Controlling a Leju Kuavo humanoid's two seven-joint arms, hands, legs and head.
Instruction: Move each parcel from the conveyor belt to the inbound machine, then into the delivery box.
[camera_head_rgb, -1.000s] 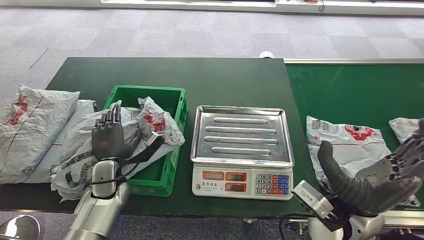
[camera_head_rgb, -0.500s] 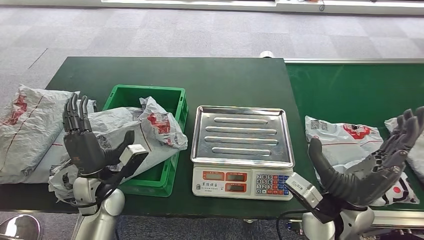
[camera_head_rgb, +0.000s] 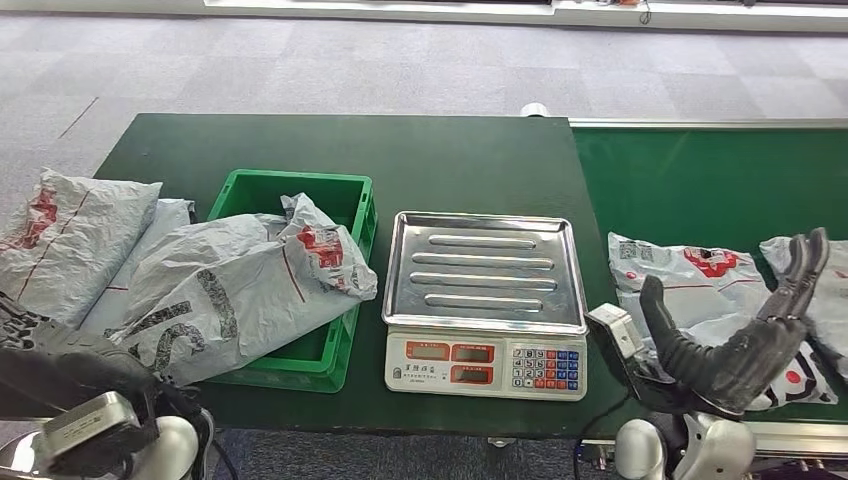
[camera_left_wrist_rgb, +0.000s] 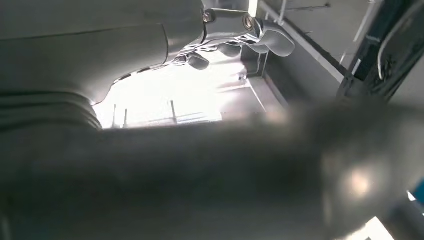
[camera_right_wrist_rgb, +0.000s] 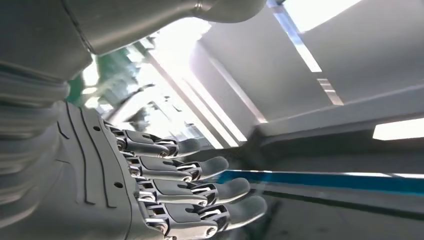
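A grey parcel (camera_head_rgb: 690, 275) with red print lies flat on the green conveyor belt (camera_head_rgb: 700, 180), and a second parcel (camera_head_rgb: 812, 262) pokes in at the right edge. My right hand (camera_head_rgb: 745, 340) hovers over the first parcel's near edge, fingers (camera_right_wrist_rgb: 200, 170) spread and holding nothing. The inbound machine is a scale (camera_head_rgb: 485, 300) whose steel tray is bare. A large grey parcel (camera_head_rgb: 235, 290) lies slanted across the green delivery box (camera_head_rgb: 290, 190). My left hand (camera_head_rgb: 55, 360) hangs low at the table's front left corner, apart from that parcel and gripping nothing.
Two more grey parcels (camera_head_rgb: 70, 250) are piled on the dark green table (camera_head_rgb: 340, 150) left of the box. Grey carpet floor lies beyond the table. The conveyor's metal rail (camera_head_rgb: 700, 122) runs along its far side.
My left hand has drawn back from the parcel on the box, down to the lower left. My right hand has stayed spread, shifting slightly right over the belt parcel.
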